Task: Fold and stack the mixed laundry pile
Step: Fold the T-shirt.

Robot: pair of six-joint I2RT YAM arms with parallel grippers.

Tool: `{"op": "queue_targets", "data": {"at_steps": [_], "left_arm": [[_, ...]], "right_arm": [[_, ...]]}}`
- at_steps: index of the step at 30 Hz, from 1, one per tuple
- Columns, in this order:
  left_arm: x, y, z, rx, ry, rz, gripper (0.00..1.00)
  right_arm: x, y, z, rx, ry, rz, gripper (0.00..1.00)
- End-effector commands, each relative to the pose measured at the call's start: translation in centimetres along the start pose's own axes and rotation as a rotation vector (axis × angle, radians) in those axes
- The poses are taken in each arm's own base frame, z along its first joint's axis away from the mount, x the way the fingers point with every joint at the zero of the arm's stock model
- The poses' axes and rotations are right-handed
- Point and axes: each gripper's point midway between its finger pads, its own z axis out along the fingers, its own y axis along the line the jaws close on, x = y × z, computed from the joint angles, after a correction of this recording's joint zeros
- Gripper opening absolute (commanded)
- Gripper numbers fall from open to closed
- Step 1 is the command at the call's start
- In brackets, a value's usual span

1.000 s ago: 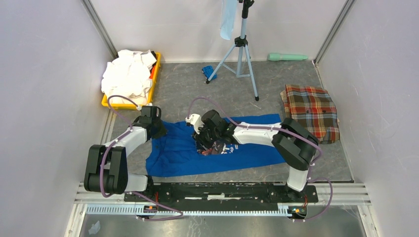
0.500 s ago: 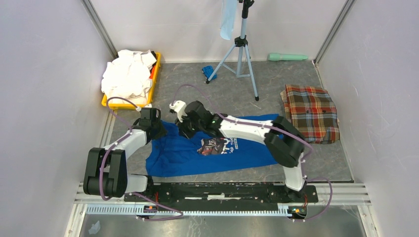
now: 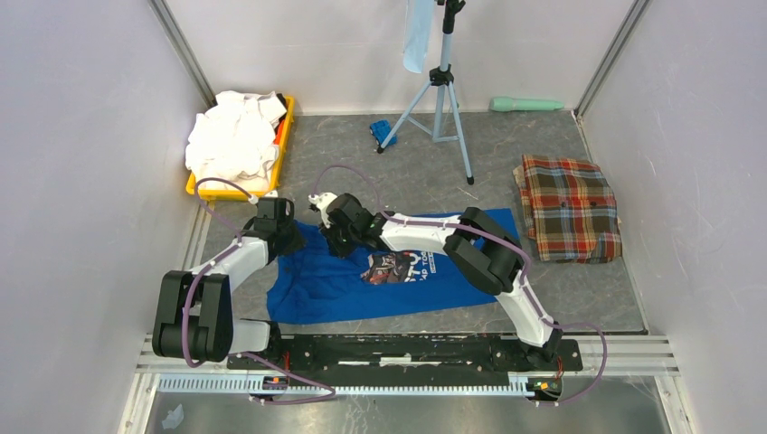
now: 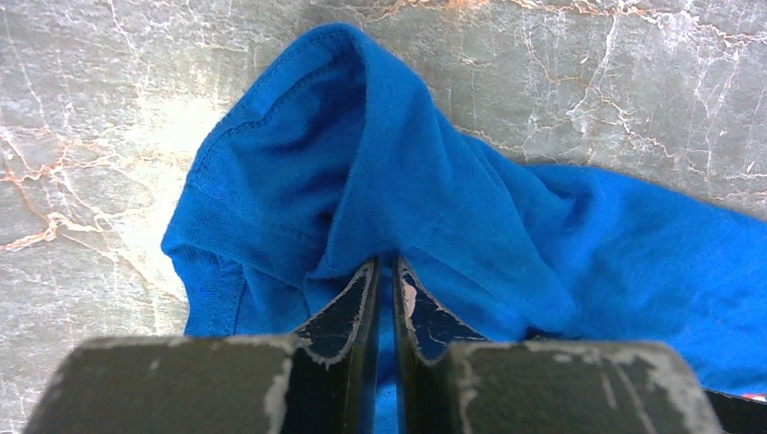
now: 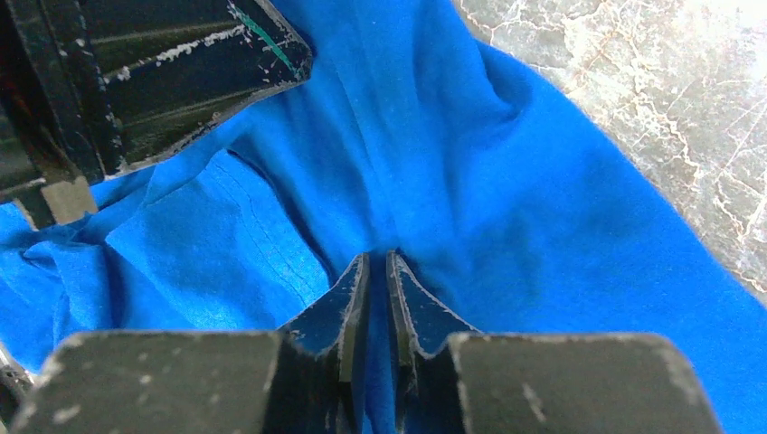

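Observation:
The royal-blue T-shirt (image 3: 318, 282) lies spread across the table's near middle, its chest graphic (image 3: 398, 267) facing up. At its upper left corner my left gripper (image 3: 288, 237) is shut on a raised fold of the blue cloth (image 4: 362, 163); the left wrist view has those jaws (image 4: 384, 264) pinching fabric. Just to the right of it, my right gripper (image 3: 336, 237) is shut on another fold near the shirt's top edge, its jaws (image 5: 377, 258) clamping blue cloth (image 5: 506, 208). The left gripper's fingers (image 5: 181, 72) show at the top left of the right wrist view.
White shirts (image 3: 235, 136) are heaped on a yellow tray (image 3: 208, 192) at the back left. A folded red-green plaid cloth (image 3: 568, 206) lies at the right. A tripod (image 3: 440, 99) with a pale-blue cloth (image 3: 416, 36), a small blue object (image 3: 381, 131) and a green cylinder (image 3: 526, 105) stand at the back.
My right arm has swung left from the chest graphic to the shirt's upper edge beside the left gripper, and its jaws have closed on the cloth. The left arm has stayed put.

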Motion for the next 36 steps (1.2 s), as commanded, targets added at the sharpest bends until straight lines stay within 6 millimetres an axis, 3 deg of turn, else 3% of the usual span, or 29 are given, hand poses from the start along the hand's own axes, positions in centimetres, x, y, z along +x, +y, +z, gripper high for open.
{"op": "queue_targets", "data": {"at_steps": [1,11,23,31,36], "left_arm": [[-0.2,0.2,0.1,-0.007,-0.013,-0.031,0.16],[-0.4,0.4,0.2,-0.015,-0.017,-0.035,0.16],[-0.4,0.6,0.2,-0.025,-0.022,-0.04,0.16],[-0.4,0.7,0.3,-0.029,-0.02,-0.042,0.15],[-0.4,0.8,0.3,-0.033,-0.02,-0.041,0.15]], "right_arm": [[-0.3,1.5,-0.9,-0.04,-0.018,0.011,0.17],[2.4,3.4,-3.6,-0.068,0.016,-0.028,0.16],[5.0,5.6,-5.5,-0.065,0.055,-0.098,0.18],[6.5,8.4,-8.8,-0.116,0.057,-0.168,0.19],[7.6,8.9,-10.1,-0.125,0.073,-0.191,0.2]]}}
